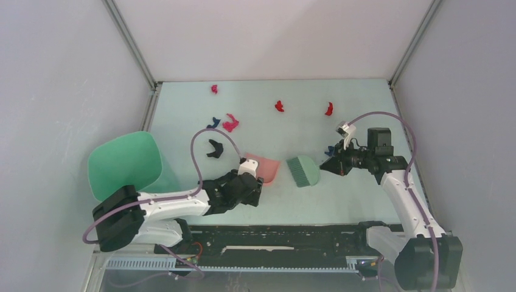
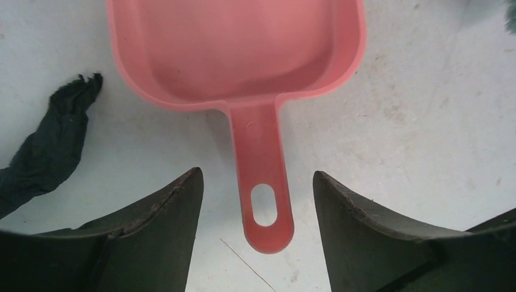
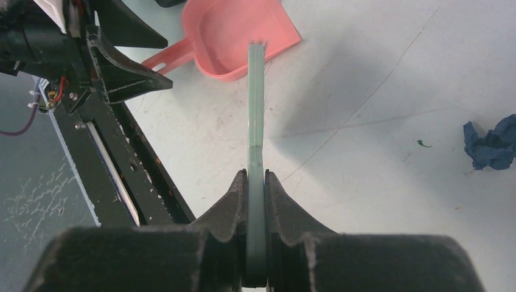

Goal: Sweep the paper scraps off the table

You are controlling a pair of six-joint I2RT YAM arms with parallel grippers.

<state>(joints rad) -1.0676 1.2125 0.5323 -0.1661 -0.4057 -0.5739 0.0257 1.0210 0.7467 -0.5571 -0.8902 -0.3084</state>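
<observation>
Straddling the dustpan [image 2: 243,48] handle, the left pincer [image 2: 255,172] is standing released, with its jaws apart on either side of the handle and touching nothing. The right pincer [image 3: 255,176] is clenching the green brush [image 1: 303,171] by its flat handle, holding it just right of the dustpan. The scraps [image 1: 279,106] are lying scattered over the far half of the bench [image 2: 426,121]. A black scrap [image 1: 213,148] is lying near the dustpan's left side, and a blue scrap [image 3: 490,143] is lying beside the right pincer.

Left arm's stretched out low, left gripper [image 2: 255,177] with its jaws spread wide apart. Right gripper [image 3: 256,176] is pinched tight on the green brush [image 3: 256,103].
</observation>
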